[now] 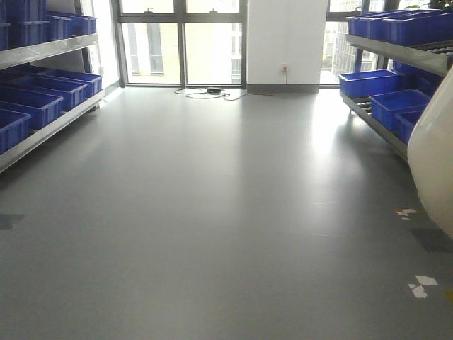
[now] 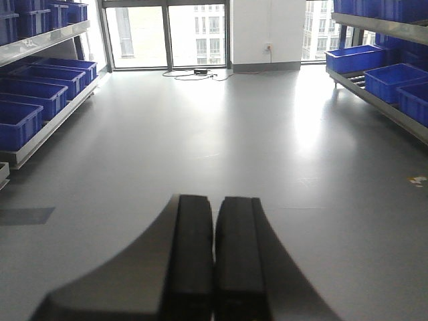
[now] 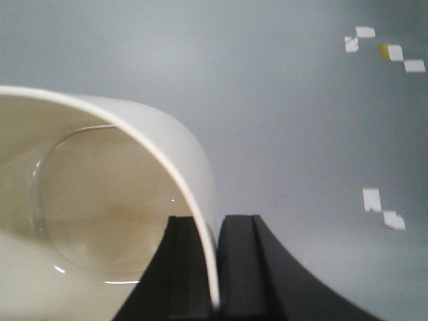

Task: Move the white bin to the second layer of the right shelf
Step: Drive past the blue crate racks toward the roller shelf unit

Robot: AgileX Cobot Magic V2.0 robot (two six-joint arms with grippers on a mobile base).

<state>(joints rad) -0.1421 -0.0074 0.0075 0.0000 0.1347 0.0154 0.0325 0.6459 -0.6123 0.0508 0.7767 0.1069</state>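
Bin vs gripper: white bin is held by my right gripper, one finger inside the wall, one outside, rim pinched between them.
Right gripper: narrow, clamped on the bin wall.
Bin axis: mouth opens toward my wrist camera. The mouth-to-base axis runs away from it, left of the fingers, and the round base shows inside.
Bin location: over the grey floor, at the front view's right edge, in front of the right shelf, not on it.
Left gripper: fingers pressed together, nothing between.
Shelf load: blue crates.
Floor: white tape marks.
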